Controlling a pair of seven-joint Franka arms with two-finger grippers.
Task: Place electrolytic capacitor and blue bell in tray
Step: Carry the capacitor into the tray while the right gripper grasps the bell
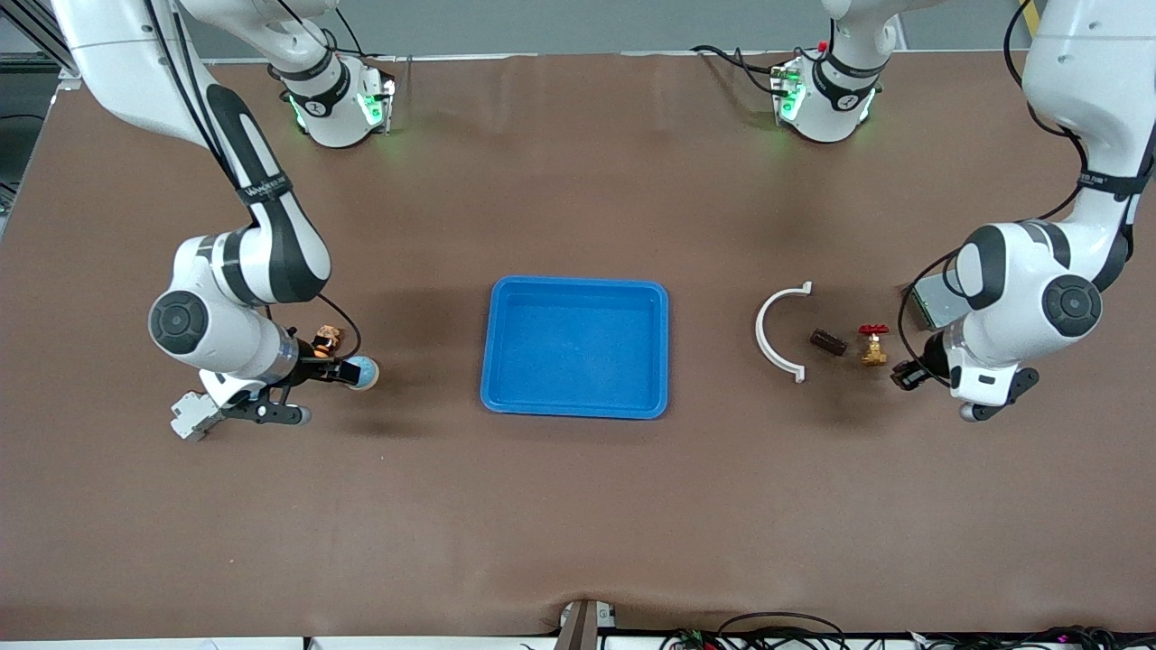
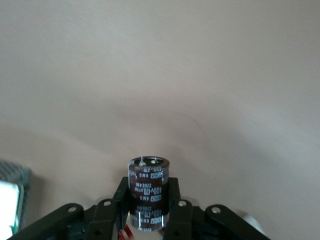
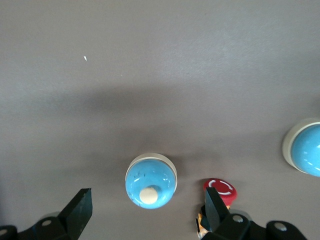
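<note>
While the blue tray (image 1: 575, 347) sits bare mid-table, the left gripper (image 2: 148, 212) at its own end of the table is clamped on a dark capacitor (image 2: 148, 192). The right gripper (image 3: 145, 212), fingers spread wide, hangs over the blue bell (image 3: 150, 180) at its end, beside a small red-capped part (image 3: 220, 191).

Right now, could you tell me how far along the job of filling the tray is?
Done: nothing yet; the tray holds nothing. In hand: the left gripper is shut on the electrolytic capacitor, toward the left arm's end of the table, away from the tray. The right gripper is open at the blue bell, not gripping it. Left: grip the bell, then carry both into the tray.
</note>
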